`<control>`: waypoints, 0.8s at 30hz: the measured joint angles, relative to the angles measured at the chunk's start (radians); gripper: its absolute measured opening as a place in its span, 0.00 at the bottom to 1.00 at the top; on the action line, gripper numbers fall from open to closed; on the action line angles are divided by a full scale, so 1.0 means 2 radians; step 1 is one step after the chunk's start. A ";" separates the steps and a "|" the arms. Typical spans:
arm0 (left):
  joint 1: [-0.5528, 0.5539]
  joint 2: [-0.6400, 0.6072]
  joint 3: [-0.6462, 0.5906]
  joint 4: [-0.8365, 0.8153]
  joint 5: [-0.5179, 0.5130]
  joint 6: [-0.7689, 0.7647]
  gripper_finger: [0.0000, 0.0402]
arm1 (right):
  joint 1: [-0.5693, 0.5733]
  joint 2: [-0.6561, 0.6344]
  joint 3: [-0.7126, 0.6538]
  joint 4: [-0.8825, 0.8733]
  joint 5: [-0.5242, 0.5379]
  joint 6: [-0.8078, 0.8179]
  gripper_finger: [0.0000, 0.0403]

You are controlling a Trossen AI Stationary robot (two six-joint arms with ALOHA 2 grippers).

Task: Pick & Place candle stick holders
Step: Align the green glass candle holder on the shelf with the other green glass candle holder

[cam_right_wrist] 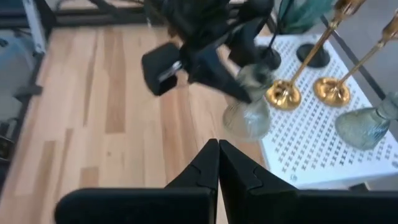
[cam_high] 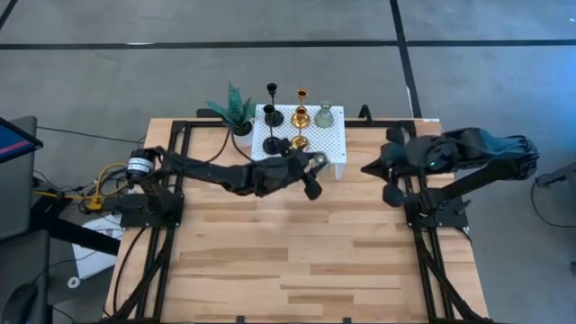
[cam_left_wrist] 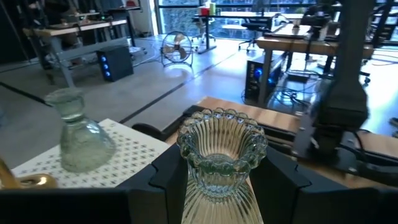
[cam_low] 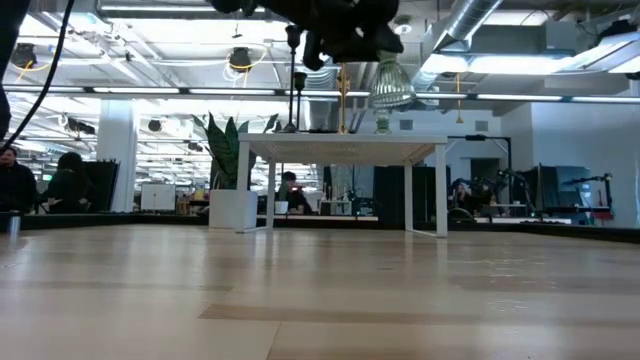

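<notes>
- The left gripper (cam_high: 317, 162) reaches across the wooden worktop (cam_high: 297, 252) to the near edge of the white perforated platform (cam_high: 335, 142), its dark fingers (cam_left_wrist: 283, 177) clamped on either side of a ribbed, glassy bell-shaped candle stick holder (cam_left_wrist: 221, 158).
- In the low view that held holder (cam_low: 392, 85) hangs in the air under the gripper, above the level of the platform top and clear of it.
- The right wrist view shows the same holder (cam_right_wrist: 247, 112) tilted in the grasp, just over the platform's near corner.
- A second grey-green glassy holder (cam_high: 324, 114) stands upright on the platform's far right part; from the left wrist it appears beside the held one (cam_left_wrist: 78, 134), apart from it.
- Two gold holders (cam_high: 301, 115) stand near the platform's middle, one behind the other, their round bases (cam_right_wrist: 283, 93) close together.
- Two slim black stemmed holders (cam_high: 272, 112) stand on the platform's left part.
- A small green potted plant (cam_high: 236, 112) sits just beside the platform's left edge.
- The right gripper (cam_right_wrist: 217, 152) moves at the right side of the worktop, well apart from the platform, its fingers pressed together on nothing.
- People sit at desks in the room beyond (cam_low: 70, 180).
</notes>
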 joint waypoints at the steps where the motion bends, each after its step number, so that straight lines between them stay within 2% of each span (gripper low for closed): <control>1: 0.006 0.000 0.000 0.000 0.003 0.000 0.36 | 0.000 0.000 -0.009 0.004 0.004 0.000 0.00; 11: 0.044 0.000 0.000 0.004 0.019 -0.005 0.35 | -0.001 0.002 -0.051 0.041 0.009 -0.002 0.00; 21: 0.041 0.002 0.003 0.012 0.027 -0.013 0.35 | -0.028 0.001 -0.051 0.049 0.008 -0.014 0.00; 24: 0.042 0.005 0.003 0.008 0.049 -0.016 0.35 | -0.037 0.005 -0.051 0.053 0.007 -0.014 0.00</control>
